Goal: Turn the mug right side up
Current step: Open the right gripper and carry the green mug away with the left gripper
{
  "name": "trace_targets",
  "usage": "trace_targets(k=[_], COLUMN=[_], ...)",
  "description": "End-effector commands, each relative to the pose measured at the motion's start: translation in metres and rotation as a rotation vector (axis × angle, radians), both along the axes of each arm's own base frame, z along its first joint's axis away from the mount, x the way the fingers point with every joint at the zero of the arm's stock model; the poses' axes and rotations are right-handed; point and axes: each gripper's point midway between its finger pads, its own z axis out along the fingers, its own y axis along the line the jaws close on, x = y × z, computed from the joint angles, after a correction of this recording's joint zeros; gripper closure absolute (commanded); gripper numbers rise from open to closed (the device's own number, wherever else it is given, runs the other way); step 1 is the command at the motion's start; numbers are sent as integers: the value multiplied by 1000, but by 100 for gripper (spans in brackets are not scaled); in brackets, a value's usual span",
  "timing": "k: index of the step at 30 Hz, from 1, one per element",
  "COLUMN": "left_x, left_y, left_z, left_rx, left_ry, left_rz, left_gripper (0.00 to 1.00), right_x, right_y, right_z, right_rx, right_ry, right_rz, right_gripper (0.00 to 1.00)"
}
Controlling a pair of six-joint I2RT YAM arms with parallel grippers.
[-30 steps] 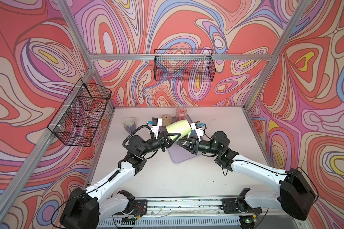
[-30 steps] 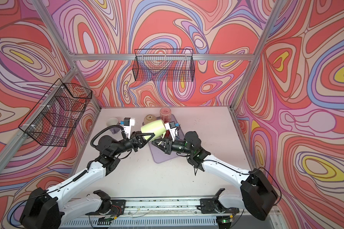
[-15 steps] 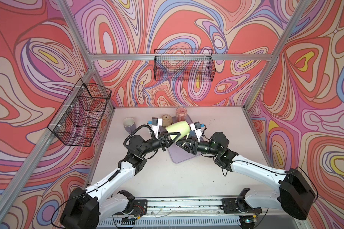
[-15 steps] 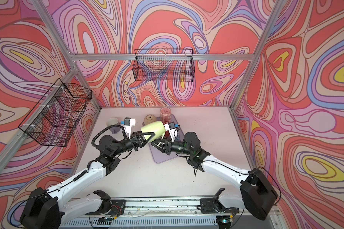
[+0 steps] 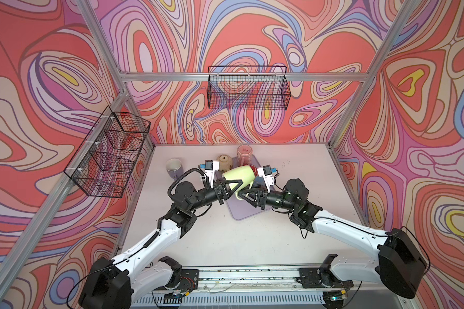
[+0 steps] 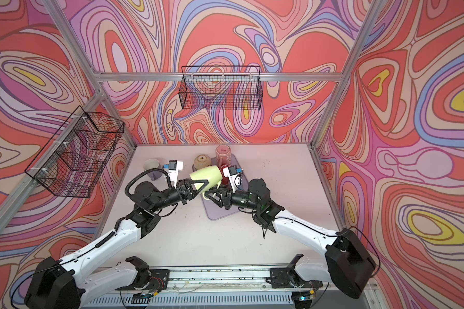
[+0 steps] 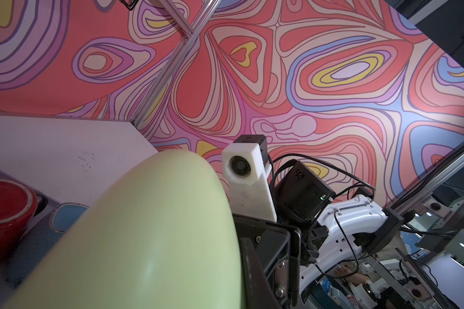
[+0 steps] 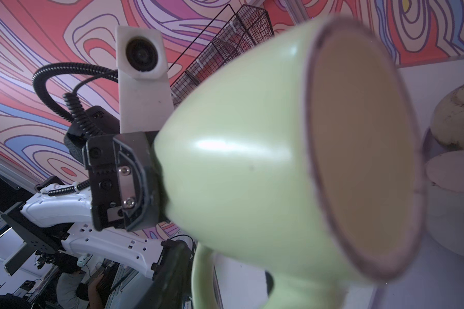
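Note:
A light green mug (image 5: 237, 176) (image 6: 206, 176) hangs on its side above the lavender mat (image 5: 245, 212), its handle (image 5: 239, 196) pointing down toward the front. My left gripper (image 5: 231, 187) (image 6: 198, 187) is shut on the mug's base end; in the right wrist view its fingers (image 8: 134, 184) clamp that end. In the left wrist view the mug (image 7: 145, 240) fills the frame beside one dark finger (image 7: 257, 270). My right gripper (image 5: 246, 194) (image 6: 212, 195) stands open, with the handle (image 8: 201, 278) loose between its fingers (image 8: 169, 275).
A purple mug (image 5: 174, 168) stands at the back left. A brown round pot (image 5: 224, 161), a pink cup (image 5: 243, 155) and a red bowl (image 7: 3, 211) crowd the mat's far end. Wire baskets hang on the back wall (image 5: 248, 88) and the left wall (image 5: 107, 152).
My right gripper's jaws have spread apart around the handle. The left gripper keeps its hold, and the mug stays almost where it was.

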Motion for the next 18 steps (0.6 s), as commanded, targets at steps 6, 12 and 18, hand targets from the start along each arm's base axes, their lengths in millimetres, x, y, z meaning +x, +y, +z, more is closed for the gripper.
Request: trace_targets(k=[6,12,18], left_x=[-9,-10,-5], left_y=[16,26,43], left_z=[38,37,33], left_rx=[35,93,211], left_ry=[-148,-153,-139], left_rz=[80,124,203], left_gripper=[100,100,100], right_x=[3,7,11], right_y=[-12,-20,-34], right_z=[-3,-9,-16], right_rx=[-53,-109,-178], right_ry=[-34,-31,-39], right_rz=[-71,-121,-193], right_gripper=[49,48,47])
